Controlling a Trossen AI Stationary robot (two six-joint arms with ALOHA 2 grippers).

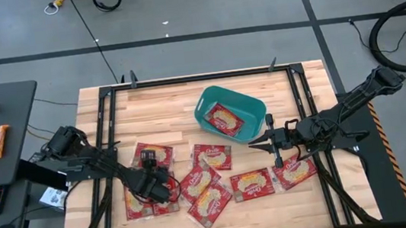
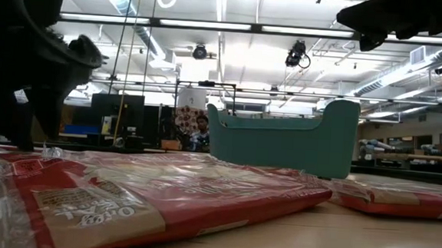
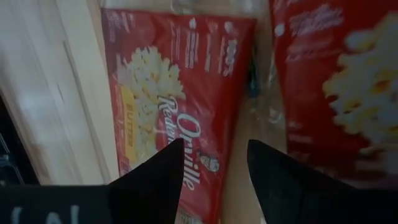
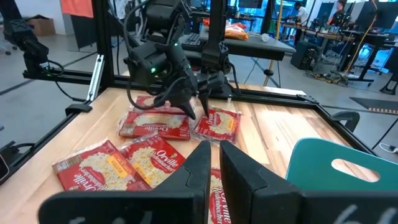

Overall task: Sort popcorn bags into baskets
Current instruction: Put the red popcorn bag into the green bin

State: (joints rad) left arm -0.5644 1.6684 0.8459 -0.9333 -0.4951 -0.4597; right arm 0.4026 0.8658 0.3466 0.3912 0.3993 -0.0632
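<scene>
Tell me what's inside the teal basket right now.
One popcorn bag lies in the teal basket, seen from the high view, label up and slightly angled. Whether another packet sits beneath it cannot be told; the low view shows only the basket's outer wall.

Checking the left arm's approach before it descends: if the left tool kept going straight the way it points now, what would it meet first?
Probably the flat red popcorn bag lying on the wooden table beneath it; the open left tool points down at that bag's edge, though depth is unclear.
</scene>
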